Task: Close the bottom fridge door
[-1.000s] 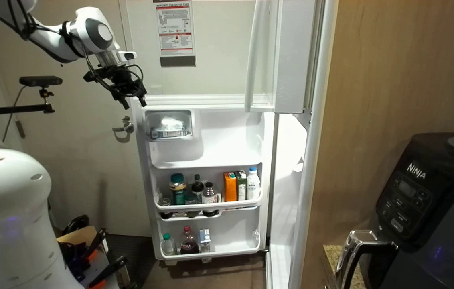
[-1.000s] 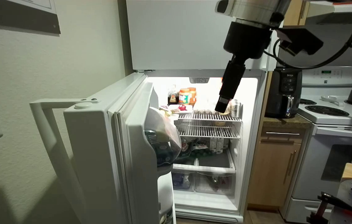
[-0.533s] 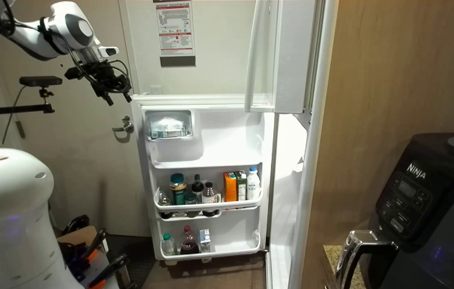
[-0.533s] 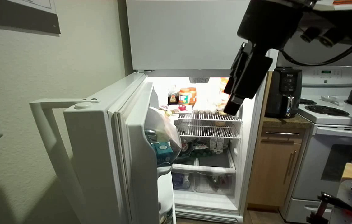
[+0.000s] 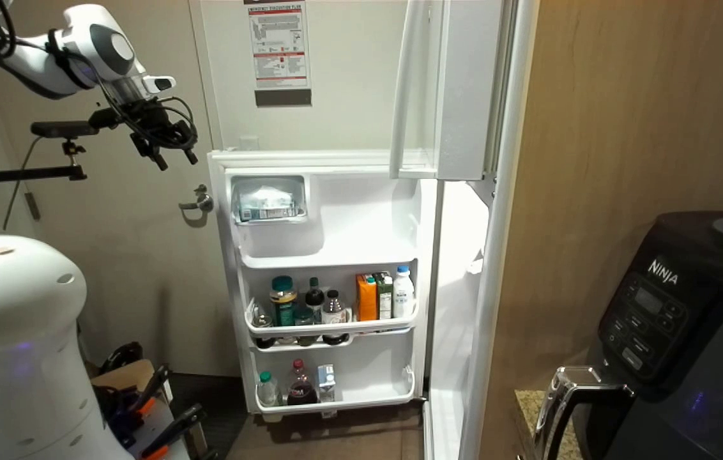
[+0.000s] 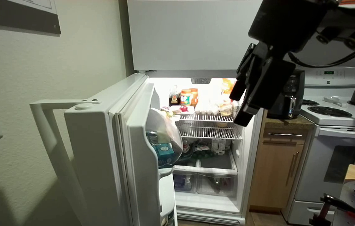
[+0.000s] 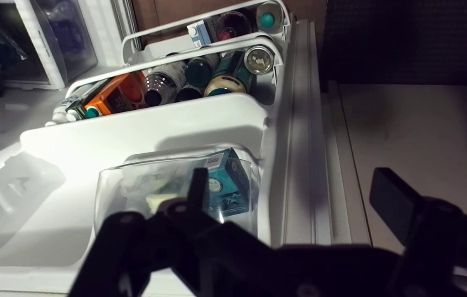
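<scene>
Bottom fridge door (image 5: 336,246) stands wide open, angled out from the tall white fridge (image 6: 207,201), hinged side beside the frame. Its long axis is upright. In an exterior view its inner side, with moulded shelves (image 5: 361,230), faces the camera, free edge to the picture's left. In an exterior view the free edge points toward the camera, and the outer side, carrying the long handle (image 6: 51,138), faces the pale wall (image 6: 86,47). In the wrist view the same axis runs up the picture, the clear bin (image 7: 114,194) near and the lowest shelf (image 7: 159,49) far.

An orange carton (image 5: 366,297) and a blue-capped white bottle (image 5: 403,295) stand upright on the middle shelf (image 5: 336,329), and a red-capped bottle (image 5: 301,386) on the lowest one; a teal box (image 7: 227,185) sits in the clear bin. The shorter upper door (image 6: 193,34) is closed above.

The claw (image 5: 177,161) is released, its fingers (image 7: 394,206) spread well apart and slanting downward. In an exterior view it hangs to the left of the bottom fridge door's top corner, apart from it, in front of a room door (image 5: 144,223). How near it is in depth is hard to tell.
</scene>
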